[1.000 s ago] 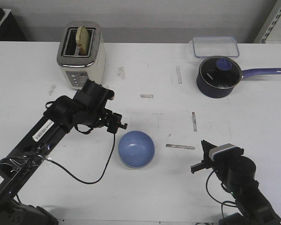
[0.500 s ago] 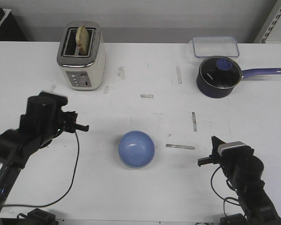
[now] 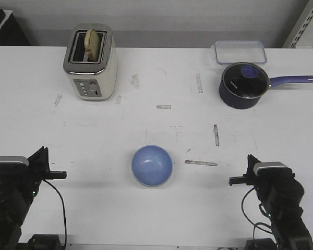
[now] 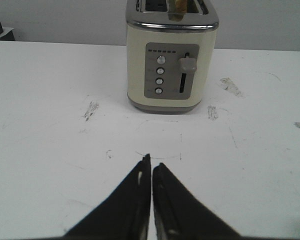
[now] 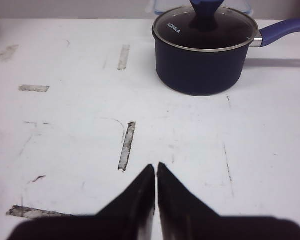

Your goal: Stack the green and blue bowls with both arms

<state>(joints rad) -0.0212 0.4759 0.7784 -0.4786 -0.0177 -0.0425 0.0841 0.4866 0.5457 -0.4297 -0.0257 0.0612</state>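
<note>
The periwinkle blue bowl sits upright on the white table near the front middle. No separate pale green bowl shows in any view. My left gripper is at the front left, well left of the bowl, shut and empty. In the left wrist view its tips are closed over bare table. My right gripper is at the front right, well right of the bowl, shut and empty. In the right wrist view its tips are closed. Neither wrist view shows a bowl, but for a blurred edge of the blue one at the bottom right of the left view.
A cream toaster with bread in it stands at the back left and shows in the left wrist view. A dark navy saucepan with a glass lid sits at the back right, also in the right wrist view. A clear container lies behind it.
My left arm has pulled back from beside the blue bowl to the front left corner. My right arm has drawn back a little toward the front right. The bowl has not moved.
</note>
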